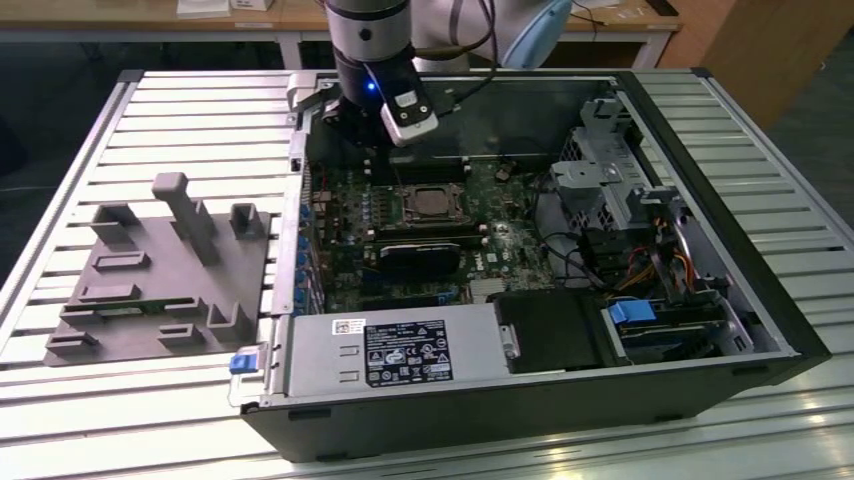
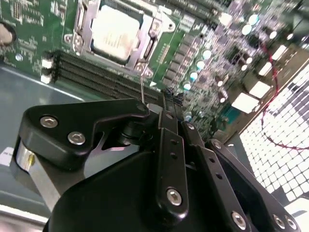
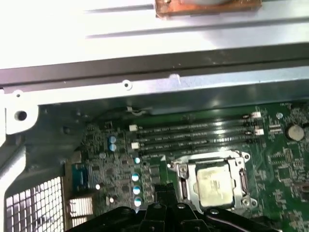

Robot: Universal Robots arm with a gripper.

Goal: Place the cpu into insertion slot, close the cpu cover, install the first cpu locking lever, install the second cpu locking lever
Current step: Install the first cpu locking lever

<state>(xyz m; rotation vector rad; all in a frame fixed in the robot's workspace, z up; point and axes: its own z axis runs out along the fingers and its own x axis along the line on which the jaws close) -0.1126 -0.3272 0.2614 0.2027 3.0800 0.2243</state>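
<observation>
The cpu lies flat in the insertion slot on the green motherboard, its pale metal face up. The silver cpu cover lies down around it as a frame, also seen in the first wrist view as the cpu cover around the cpu. A thin silver lever rises from the socket's corner toward my gripper. My gripper hovers above the board beside the socket, near the memory slots, with its black fingers pressed together and nothing seen between them. In the exterior view the gripper hangs over the case's far corner.
The open computer case lies on a slatted metal table. Memory slots run beside the socket. A grey power supply fills the near side, and drive bays with cables stand on the exterior view's right. A grey fixture plate sits on the left.
</observation>
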